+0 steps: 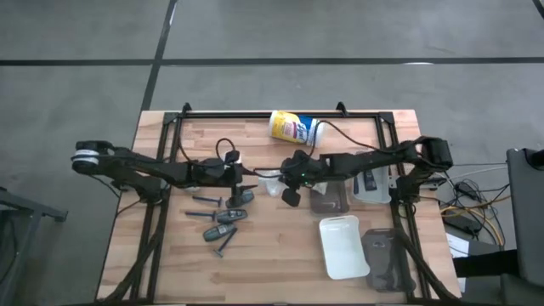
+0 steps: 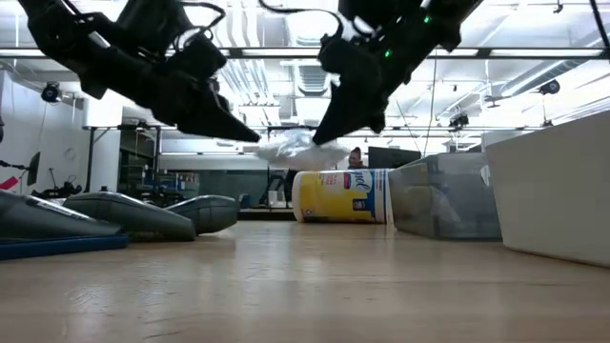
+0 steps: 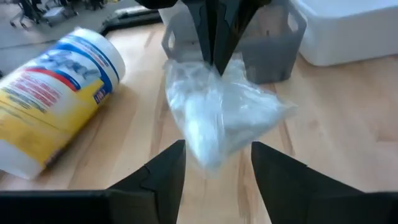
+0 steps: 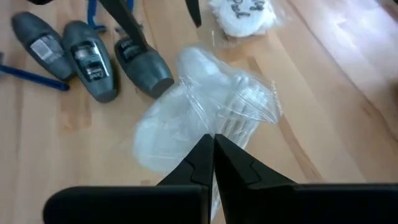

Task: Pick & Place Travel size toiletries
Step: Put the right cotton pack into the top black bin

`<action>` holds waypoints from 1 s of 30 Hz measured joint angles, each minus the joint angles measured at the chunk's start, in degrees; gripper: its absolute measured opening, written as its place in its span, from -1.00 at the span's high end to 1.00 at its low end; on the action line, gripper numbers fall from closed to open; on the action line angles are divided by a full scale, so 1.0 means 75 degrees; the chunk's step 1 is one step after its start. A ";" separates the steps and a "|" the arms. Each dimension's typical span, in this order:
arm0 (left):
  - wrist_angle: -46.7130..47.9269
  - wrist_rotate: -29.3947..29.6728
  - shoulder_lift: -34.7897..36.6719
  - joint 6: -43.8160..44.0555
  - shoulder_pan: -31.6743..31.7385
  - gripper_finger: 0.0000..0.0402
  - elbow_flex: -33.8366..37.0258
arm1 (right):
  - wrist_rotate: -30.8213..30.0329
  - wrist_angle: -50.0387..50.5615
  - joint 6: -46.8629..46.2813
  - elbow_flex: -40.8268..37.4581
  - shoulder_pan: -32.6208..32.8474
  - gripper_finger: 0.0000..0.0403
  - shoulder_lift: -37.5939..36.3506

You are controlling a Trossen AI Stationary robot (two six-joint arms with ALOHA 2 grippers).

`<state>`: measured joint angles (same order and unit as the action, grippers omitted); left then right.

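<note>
— Left wrist view tells it best, I reckon: the left gripper [image 3: 217, 146] has its fingers spread, one either side of the white packet [image 3: 224, 112], and neither looks to be pressing on it.

— So who has it?

— The right gripper [image 4: 213, 140]. Its two tips are clenched on the crinkly edge of the packet, and the whole thing hangs in the air just in front of the canister [image 1: 293, 128], clear of the table [image 1: 255, 263].

— A hand-over, then. How should it go from here?

— I'd draw the left gripper straight back, away from the canister, with its fingers wide so they don't snag the film. The grip is only on a thin fold, so the right arm ought to move slowly; a jerk could let the packet slip.

— And the rest of the toiletries?

— The dark tubes [image 4: 87, 59] lie on the wood to the left-arm side of the canister, well below the packet. They're not in the way, provided the left arm stays high as it withdraws.

— Where does the packet go?

— My guess is the clear tray [image 1: 331, 200], on the right-arm side of the canister and nearer the front. I'd carry it over the rim, lower it inside, and only then open the fingers.
</note>
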<state>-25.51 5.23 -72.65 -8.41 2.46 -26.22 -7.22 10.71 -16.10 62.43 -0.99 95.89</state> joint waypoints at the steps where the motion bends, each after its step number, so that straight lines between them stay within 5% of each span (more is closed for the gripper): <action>1: 0.0108 0.0010 0.0148 -0.0036 0.0002 0.05 0.0007 | 0.0066 0.0041 0.0002 -0.0003 0.0000 0.96 -0.0137; 14: 0.2169 0.0448 0.0948 0.0306 0.0006 0.04 0.0036 | 0.0430 0.1275 -0.0033 -0.0067 0.0146 0.96 -0.1753; 30: 0.2516 0.0519 0.0948 0.0415 0.0006 0.04 0.0042 | 0.0359 0.2903 -0.0449 -0.0120 0.0903 0.96 -0.2848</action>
<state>-6.64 9.13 -65.54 -5.30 2.50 -25.91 -4.53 32.48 -19.46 61.53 5.78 74.53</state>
